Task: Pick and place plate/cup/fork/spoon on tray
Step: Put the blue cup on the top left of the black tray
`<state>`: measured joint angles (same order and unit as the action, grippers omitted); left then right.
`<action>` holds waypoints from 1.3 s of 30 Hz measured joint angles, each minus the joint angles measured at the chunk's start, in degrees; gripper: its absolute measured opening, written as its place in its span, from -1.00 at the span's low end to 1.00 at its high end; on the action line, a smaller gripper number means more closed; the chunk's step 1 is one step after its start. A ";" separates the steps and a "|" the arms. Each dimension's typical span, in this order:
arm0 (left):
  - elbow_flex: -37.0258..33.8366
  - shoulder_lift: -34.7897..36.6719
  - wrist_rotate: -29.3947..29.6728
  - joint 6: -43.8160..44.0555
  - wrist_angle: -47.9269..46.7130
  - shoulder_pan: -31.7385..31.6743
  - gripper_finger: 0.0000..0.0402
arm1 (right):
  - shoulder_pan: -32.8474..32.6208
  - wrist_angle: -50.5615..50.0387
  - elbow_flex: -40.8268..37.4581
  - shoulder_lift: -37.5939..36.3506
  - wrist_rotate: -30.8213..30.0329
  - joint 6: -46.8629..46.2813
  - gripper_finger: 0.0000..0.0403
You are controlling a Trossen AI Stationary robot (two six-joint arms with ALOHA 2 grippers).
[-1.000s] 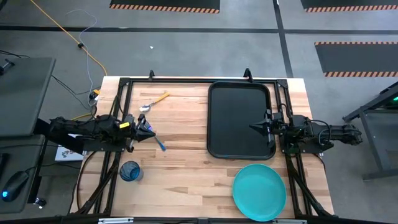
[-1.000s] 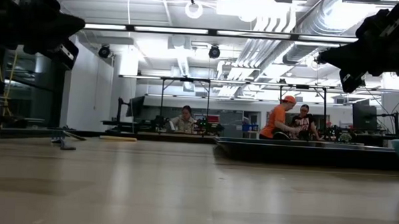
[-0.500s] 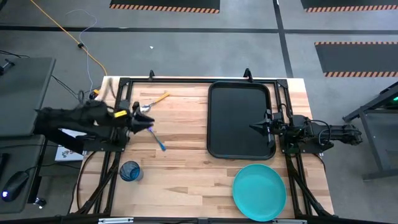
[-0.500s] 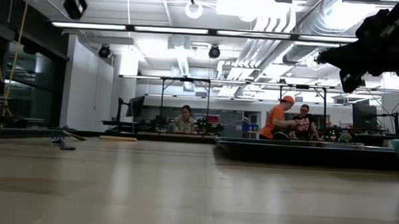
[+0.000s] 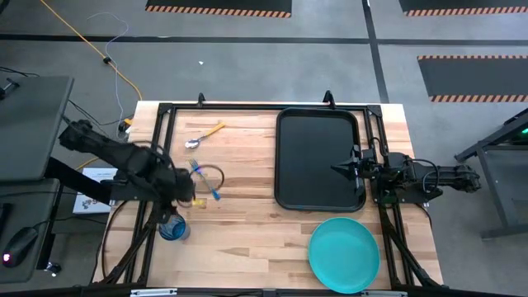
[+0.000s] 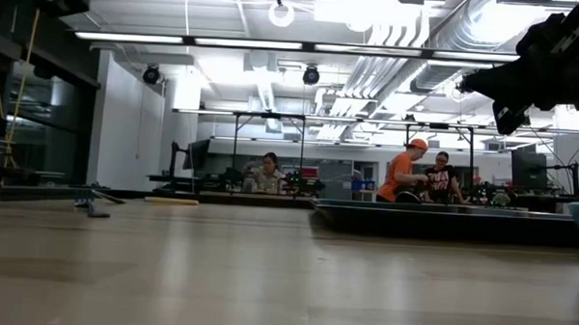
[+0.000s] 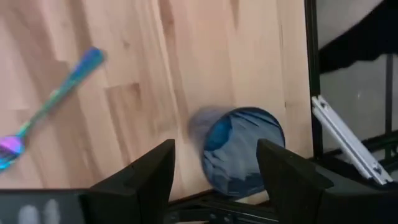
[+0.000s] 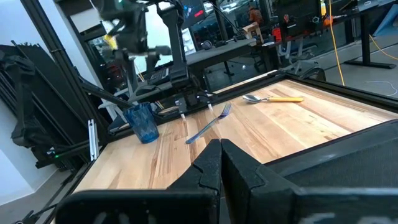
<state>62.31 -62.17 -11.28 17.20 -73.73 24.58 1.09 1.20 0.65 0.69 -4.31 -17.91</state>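
The dark-blue cup (image 5: 172, 228) stands upright on the wood near the table's left near corner. My left gripper (image 5: 185, 206) hangs over it, open and pointing down; in the left wrist view the cup (image 7: 242, 152) shows below, between the two fingers (image 7: 148, 177), untouched. The blue fork (image 5: 214, 195) lies flat just right of the gripper. The spoon (image 5: 205, 134) lies at the far left. The black tray (image 5: 320, 159) lies at the far right, the turquoise plate (image 5: 344, 254) near the right front corner. My right gripper (image 5: 337, 169) is shut over the tray's right part.
Black frame rails (image 5: 148, 214) run along the table's left and right edges, close to the cup. Bare wood lies between the fork and the tray. People sit and stand in the room beyond the table (image 6: 405, 176).
My left gripper has moved from beside the fork, swung toward the table's near edge and tipped down over the cup. The fork, the cup and my right arm have kept still.
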 joint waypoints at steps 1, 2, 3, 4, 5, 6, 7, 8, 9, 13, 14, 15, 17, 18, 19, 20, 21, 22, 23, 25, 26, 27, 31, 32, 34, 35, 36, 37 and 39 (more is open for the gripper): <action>-0.38 -0.66 0.38 0.48 0.07 1.14 0.08 | 0.00 -0.01 0.00 0.00 0.01 0.00 -1.00; -0.72 -1.23 1.63 1.25 0.06 2.41 0.08 | 0.00 -0.01 0.00 0.00 -0.01 0.00 -1.00; -1.12 -1.76 3.46 2.16 0.00 3.73 0.08 | 0.01 0.00 0.01 0.00 0.01 0.00 -1.00; -1.70 -2.03 5.71 2.98 -0.01 5.09 0.08 | 0.00 -0.01 0.01 0.00 0.00 0.00 -1.00; -2.26 -2.21 7.62 3.75 -0.42 6.36 0.08 | 0.00 -0.01 0.00 0.00 -0.01 0.00 -1.00; -2.87 -2.29 8.99 4.68 -0.46 7.46 0.08 | 0.00 0.00 0.01 0.00 0.01 0.00 -1.00; -3.57 -2.38 9.93 5.97 -0.11 8.43 0.08 | 0.02 -0.01 0.00 0.00 0.01 0.00 -1.00; -4.52 -2.47 10.13 7.31 0.50 9.30 0.08 | 0.02 -0.01 0.00 0.00 -0.01 0.00 -1.00; -5.42 -2.53 10.00 8.81 0.77 10.17 0.09 | 0.02 -0.01 0.02 0.00 0.01 0.00 -1.00; -7.80 -2.45 9.29 11.71 3.01 13.35 0.09 | 0.00 -0.01 0.01 0.00 0.00 0.00 -1.00; -8.42 -2.43 9.41 12.33 4.04 13.84 0.09 | 0.02 -0.01 0.00 0.00 -0.01 0.00 -1.00; -8.97 -2.43 9.43 13.06 5.00 14.20 0.09 | 0.02 -0.01 0.00 0.00 0.01 0.00 -1.00; -10.12 -2.42 9.37 14.84 6.79 15.03 0.09 | 0.00 -0.01 0.00 0.00 0.01 0.00 -1.00; -10.80 -2.45 9.29 15.36 7.44 15.47 0.09 | 0.00 0.00 0.01 0.00 0.01 0.00 -1.00; -11.50 -2.45 9.20 15.62 7.88 15.91 0.09 | 0.00 0.00 0.00 0.00 0.01 0.00 -1.00; -12.24 -2.45 9.16 15.74 8.13 16.22 0.09 | 0.02 0.01 0.00 0.00 0.01 0.00 -1.00; -12.99 -2.45 9.02 15.98 8.09 16.33 0.09 | 0.01 0.00 0.00 0.00 0.00 0.00 -1.00; -13.85 -2.45 9.04 16.41 8.10 16.50 0.09 | 0.02 -0.01 0.00 0.00 0.01 0.00 -1.00; -14.62 -2.46 9.04 16.92 8.10 16.50 0.09 | 0.02 -0.01 0.00 0.00 0.01 0.00 -1.00; -15.84 -2.46 9.07 17.13 8.85 16.48 0.09 | 0.00 -0.01 0.00 0.00 0.00 0.00 -1.00; -16.37 -2.45 9.06 17.13 9.87 16.48 0.09 | 0.00 -0.01 0.00 0.00 0.00 0.00 -1.00; -16.95 -2.45 9.05 17.13 11.13 16.48 0.09 | 0.01 -0.01 0.01 0.00 -0.01 0.00 -1.00; -18.94 -2.81 9.06 17.84 13.29 16.46 -0.02 | 0.02 -0.01 0.00 0.00 -0.01 0.00 -1.00; -19.26 -3.21 9.17 18.13 13.57 16.33 -0.10 | 0.00 -0.01 0.02 0.00 -0.01 0.00 -1.00; -19.41 -3.96 9.36 18.15 13.54 16.30 -0.31 | 0.02 -0.01 0.00 0.00 0.01 0.00 -1.00; -19.29 -4.24 9.41 18.15 13.58 16.19 -0.45 | 0.00 -0.01 0.01 0.00 0.00 0.00 -1.00; -18.97 -4.43 9.33 17.99 13.52 15.84 -0.61 | 0.02 0.00 0.00 0.00 0.00 0.00 -1.00; -18.28 -4.59 8.75 17.31 13.44 15.10 -0.78 | 0.01 -0.01 0.01 0.00 -0.01 0.00 -1.00; -15.68 -4.63 6.91 16.11 13.26 12.51 -0.93 | 0.00 -0.01 0.01 0.00 0.01 0.00 -1.00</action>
<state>46.64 -66.81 -4.37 33.31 -60.48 37.09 1.09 1.19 0.66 0.69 -4.30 -17.91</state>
